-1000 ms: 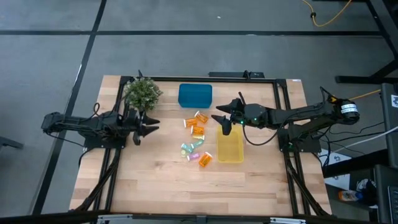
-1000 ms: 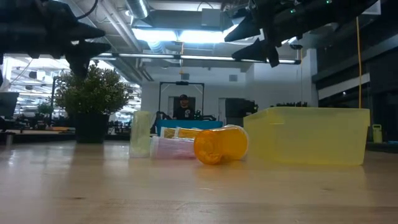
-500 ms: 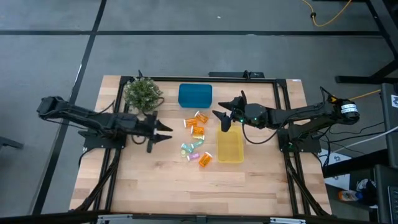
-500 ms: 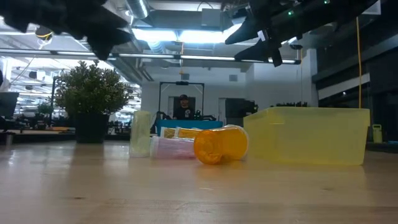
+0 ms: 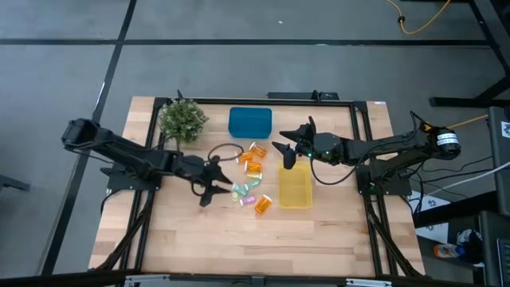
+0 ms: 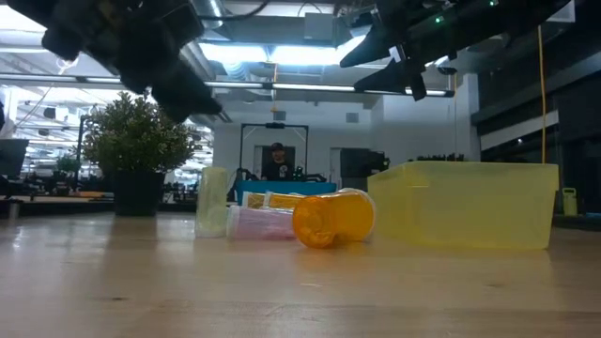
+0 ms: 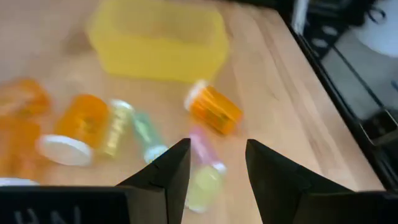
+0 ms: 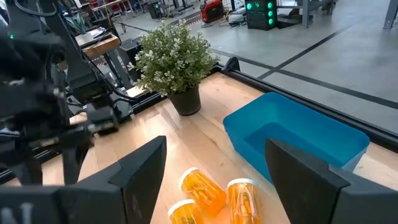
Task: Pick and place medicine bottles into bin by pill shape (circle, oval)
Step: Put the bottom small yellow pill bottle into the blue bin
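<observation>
Medicine bottles (image 5: 249, 177) clustered centre frame on counter (image 5: 207, 231), between blue bin (image 5: 250, 122) above and yellow bin (image 5: 294, 190) at right. Potted plant (image 5: 182, 119) upper left. Left gripper (image 5: 212, 186) just left of cluster, jaws apart, empty. Right gripper (image 5: 287, 154) above yellow bin, jaws apart, empty.

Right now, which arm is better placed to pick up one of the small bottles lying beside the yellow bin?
The left. Its gripper is open and sits next to the pale bottles, which show just past its jaws in the left wrist view. The right gripper hangs open farther back, above the yellow bin's far end.
</observation>
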